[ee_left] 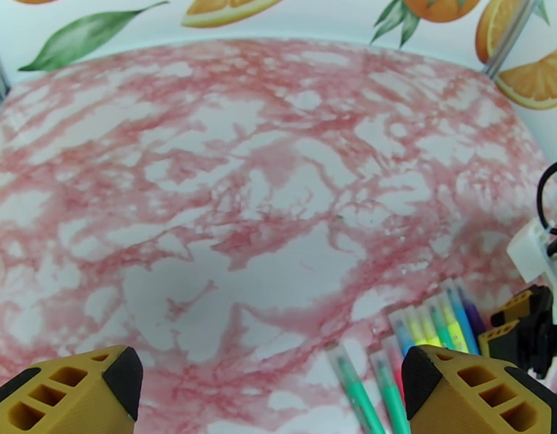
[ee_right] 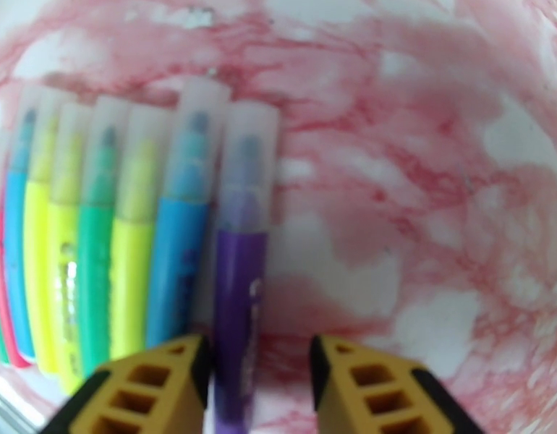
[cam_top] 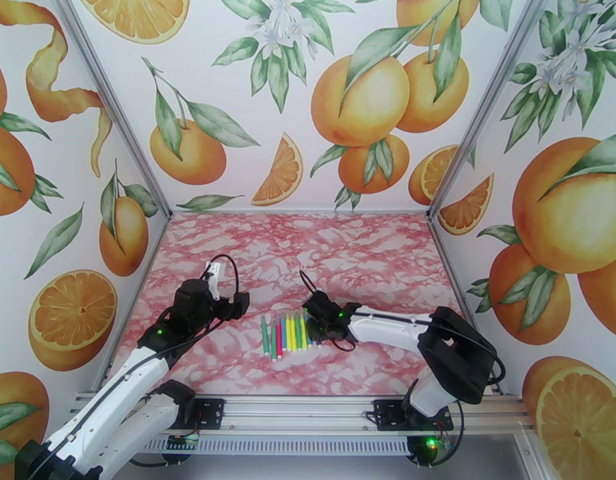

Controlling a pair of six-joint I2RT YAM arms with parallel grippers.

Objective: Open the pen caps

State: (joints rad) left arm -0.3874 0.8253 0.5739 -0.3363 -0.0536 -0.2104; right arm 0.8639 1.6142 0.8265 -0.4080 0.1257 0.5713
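Several pens (cam_top: 288, 334) lie side by side near the middle of the table, green, red, blue, yellow and purple. Their pen caps (ee_right: 248, 164) look translucent and sit on the pens, pointing away from me. My right gripper (ee_right: 260, 363) is low at the row's right end, open. The purple pen (ee_right: 239, 283) lies between its jaws, against the left finger (ee_right: 155, 388), with a gap to the right finger (ee_right: 365, 388). A blue pen (ee_right: 179, 262) lies just outside that finger. My left gripper (ee_left: 271, 374) hovers wide open left of the pens (ee_left: 423, 330), holding nothing.
The table is pink marbled (cam_top: 372, 258), enclosed by orange-print walls with metal corner posts (cam_top: 468, 146). In the left wrist view, the right gripper (ee_left: 524, 334) and its cable sit beside the pens at the right edge. Bare surface stretches behind and left of the row.
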